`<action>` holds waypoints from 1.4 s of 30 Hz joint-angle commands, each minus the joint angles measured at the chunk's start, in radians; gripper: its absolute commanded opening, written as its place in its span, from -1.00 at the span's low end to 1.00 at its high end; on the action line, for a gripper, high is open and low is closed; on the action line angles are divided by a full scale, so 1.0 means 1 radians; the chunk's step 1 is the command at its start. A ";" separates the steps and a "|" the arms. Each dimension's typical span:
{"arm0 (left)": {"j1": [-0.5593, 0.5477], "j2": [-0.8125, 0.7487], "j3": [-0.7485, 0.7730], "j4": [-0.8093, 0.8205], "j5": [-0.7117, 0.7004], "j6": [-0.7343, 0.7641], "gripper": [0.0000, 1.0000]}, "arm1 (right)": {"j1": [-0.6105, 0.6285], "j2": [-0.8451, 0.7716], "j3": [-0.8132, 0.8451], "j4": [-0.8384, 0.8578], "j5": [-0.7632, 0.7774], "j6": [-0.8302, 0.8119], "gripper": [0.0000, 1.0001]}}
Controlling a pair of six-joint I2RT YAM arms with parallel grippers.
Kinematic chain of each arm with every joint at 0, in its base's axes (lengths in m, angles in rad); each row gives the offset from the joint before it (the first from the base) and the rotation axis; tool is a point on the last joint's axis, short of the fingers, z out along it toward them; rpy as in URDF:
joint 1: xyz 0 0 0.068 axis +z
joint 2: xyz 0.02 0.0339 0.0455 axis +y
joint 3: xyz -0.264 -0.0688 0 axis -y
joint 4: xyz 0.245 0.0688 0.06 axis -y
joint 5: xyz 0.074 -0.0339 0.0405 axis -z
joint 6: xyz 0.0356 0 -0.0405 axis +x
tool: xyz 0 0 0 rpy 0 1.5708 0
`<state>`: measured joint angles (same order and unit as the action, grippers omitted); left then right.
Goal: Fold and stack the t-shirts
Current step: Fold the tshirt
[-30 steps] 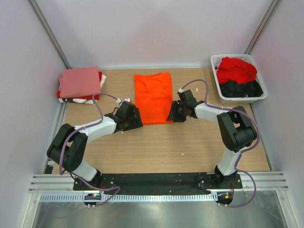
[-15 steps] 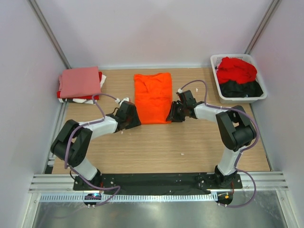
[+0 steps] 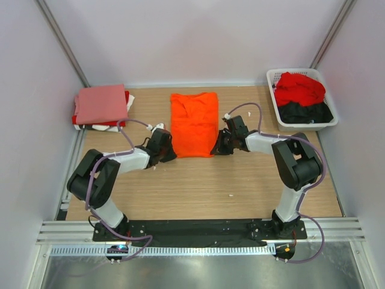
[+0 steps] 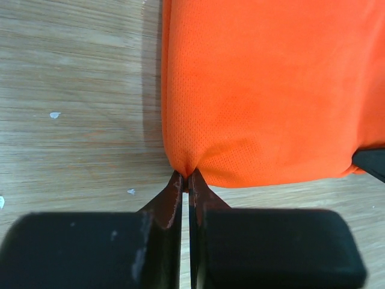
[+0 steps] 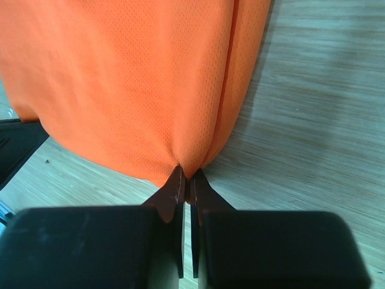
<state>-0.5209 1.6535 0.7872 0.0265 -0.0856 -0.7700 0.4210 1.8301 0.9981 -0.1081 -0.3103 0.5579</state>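
Observation:
A bright orange t-shirt lies folded lengthwise on the wooden table, mid-back. My left gripper is shut on its near left corner; the left wrist view shows the orange cloth pinched at the fingertips. My right gripper is shut on the near right corner, where the orange cloth puckers between the tips. A salmon-pink t-shirt tops a folded stack at the back left, with red and white cloth under it. Red and black t-shirts fill the basket.
The white slatted basket stands at the back right by the wall. Grey walls enclose the table on three sides. Both arm bases sit on the black rail at the near edge. Small white specks dot the wood.
Both grippers slid inward to the orange shirt's near corners and closed on them; the near hem has pulled in slightly. The stack and basket are unchanged.

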 commanded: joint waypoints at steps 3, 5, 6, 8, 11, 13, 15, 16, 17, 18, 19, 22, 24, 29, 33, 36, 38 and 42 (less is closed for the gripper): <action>-0.008 -0.070 -0.075 0.010 0.046 -0.003 -1.00 | 0.002 -0.035 -0.079 -0.061 0.023 -0.015 -0.97; -0.028 -0.151 -0.117 -0.019 0.049 -0.018 -0.99 | 0.007 -0.069 -0.121 -0.074 0.022 -0.009 -0.97; -0.056 -0.184 -0.129 -0.022 0.050 -0.021 -1.00 | 0.010 -0.122 -0.140 -0.079 0.020 -0.009 -0.97; -0.088 -0.268 -0.163 -0.117 0.044 -0.038 -1.00 | 0.022 -0.184 -0.209 -0.093 0.023 0.005 -0.97; -0.168 -0.407 -0.213 -0.209 0.021 -0.087 -1.00 | 0.067 -0.325 -0.309 -0.122 0.036 0.039 -0.97; -0.240 -0.530 -0.249 -0.278 -0.008 -0.121 -1.00 | 0.117 -0.449 -0.375 -0.149 0.049 0.082 -0.97; -0.316 -0.613 -0.267 -0.330 -0.031 -0.178 -1.00 | 0.171 -0.535 -0.406 -0.177 0.062 0.140 -0.97; -0.338 -0.648 -0.276 -0.358 -0.045 -0.193 -1.00 | 0.188 -0.613 -0.424 -0.208 0.080 0.158 -0.97; -0.358 -0.682 -0.278 -0.414 -0.064 -0.210 -1.00 | 0.206 -0.656 -0.430 -0.226 0.092 0.172 -0.97; -0.391 -0.746 -0.275 -0.442 -0.075 -0.227 -1.00 | 0.216 -0.689 -0.432 -0.244 0.103 0.186 -0.97; -0.401 -0.773 -0.260 -0.468 -0.080 -0.247 -1.00 | 0.225 -0.719 -0.429 -0.281 0.112 0.204 -0.97; -0.415 -0.842 -0.223 -0.549 -0.082 -0.252 -1.00 | 0.226 -0.818 -0.382 -0.358 0.151 0.212 -0.97; -0.416 -0.853 -0.165 -0.600 -0.097 -0.239 -1.00 | 0.226 -0.847 -0.343 -0.402 0.178 0.206 -0.98; -0.415 -0.798 -0.027 -0.720 -0.190 -0.171 -1.00 | 0.225 -0.806 -0.196 -0.459 0.244 0.157 -0.98; -0.413 -0.738 0.087 -0.758 -0.240 -0.126 -1.00 | 0.225 -0.737 -0.118 -0.481 0.287 0.114 -0.97; -0.409 -0.695 0.118 -0.757 -0.250 -0.098 -1.00 | 0.225 -0.689 -0.070 -0.478 0.306 0.099 -0.98; -0.397 -0.667 0.139 -0.757 -0.252 -0.086 -1.00 | 0.223 -0.660 -0.033 -0.482 0.350 0.091 -0.98; -0.357 -0.638 0.161 -0.746 -0.227 -0.063 -1.00 | 0.219 -0.606 0.023 -0.495 0.367 0.070 -0.97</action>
<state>-0.9108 1.0054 0.9035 -0.6914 -0.2821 -0.8787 0.6468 1.2034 0.9527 -0.5827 -0.0177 0.6727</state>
